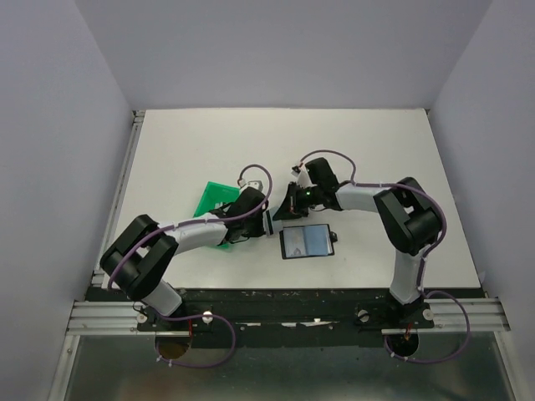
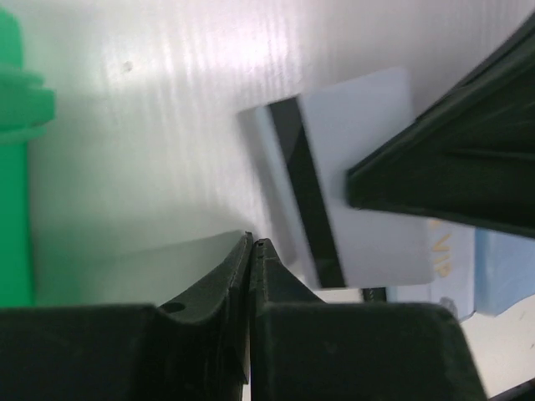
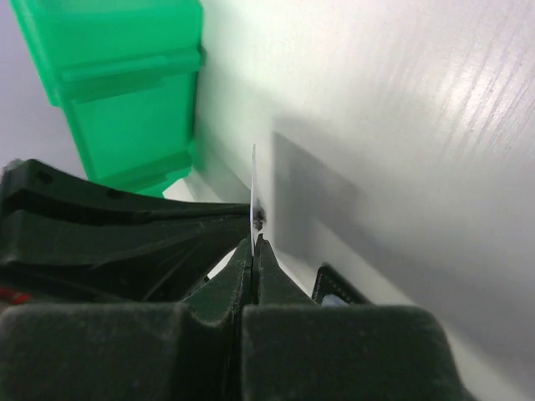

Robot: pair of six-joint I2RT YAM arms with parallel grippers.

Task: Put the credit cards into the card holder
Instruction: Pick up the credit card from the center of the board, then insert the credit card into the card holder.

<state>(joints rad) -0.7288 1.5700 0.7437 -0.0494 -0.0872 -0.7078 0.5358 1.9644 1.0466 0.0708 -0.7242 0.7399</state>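
From above, we see the card holder (image 1: 307, 241) lying open and flat on the table (image 1: 401, 150). The right gripper (image 1: 290, 203) is just beyond its far edge, the left gripper (image 1: 272, 223) is beside its far left corner, and the green bin (image 1: 211, 203) sits further off to the holder's left. In the left wrist view, the left gripper's jaws are pressed together with nothing visible between them. A pale card (image 2: 368, 134) with a dark stripe hangs above the table, pinched at one edge by the right gripper; a pale blue card (image 2: 506, 267) shows toward the holder's side, and we cannot tell whether it is slotted in. In the right wrist view, the right gripper's jaws are clamped on that pale card, seen edge-on as a thin upright line. We judge the step in hand to be carrying this card to the holder: we should lower its free edge toward a slot mouth at a shallow angle, keep the pinch firm, and perhaps pin the holder with the left fingers so it does not slide
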